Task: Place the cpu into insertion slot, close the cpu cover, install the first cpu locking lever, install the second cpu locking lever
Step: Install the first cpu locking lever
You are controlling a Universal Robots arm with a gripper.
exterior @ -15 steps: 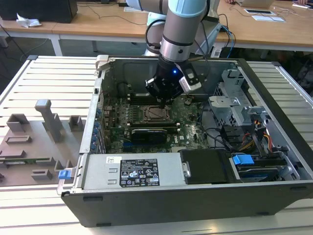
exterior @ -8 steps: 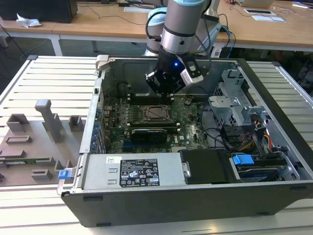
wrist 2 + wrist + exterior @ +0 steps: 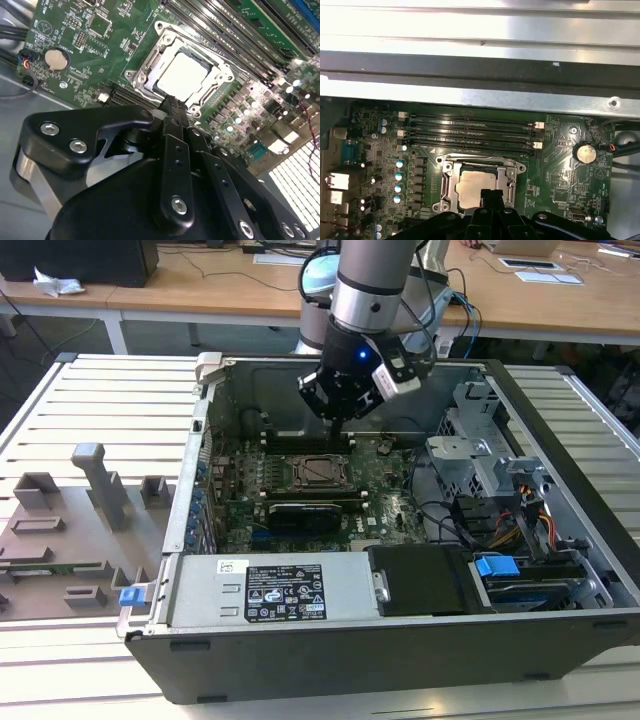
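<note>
The cpu [image 3: 182, 75] [image 3: 476, 186], a pale silver square, lies flat in the insertion slot [image 3: 318, 471] on the green board. The cpu cover [image 3: 142, 67] [image 3: 448, 181], a silvery frame, lies down around the chip, whose top shows through its window. My gripper [image 3: 337, 432] hangs inside the open computer case, just above the board. Its dark fingertips [image 3: 170, 104] [image 3: 490, 194] are pressed together at the socket's edge, with nothing between them. Whether they touch the frame I cannot tell.
Long black memory slots [image 3: 470, 132] run beside the socket, and a black expansion card [image 3: 300, 512] lies on its other side. A power supply [image 3: 285, 590], drive cage [image 3: 480, 455] and cables [image 3: 520, 525] line the case. Grey fixtures [image 3: 95, 490] stand at the exterior view's left.
</note>
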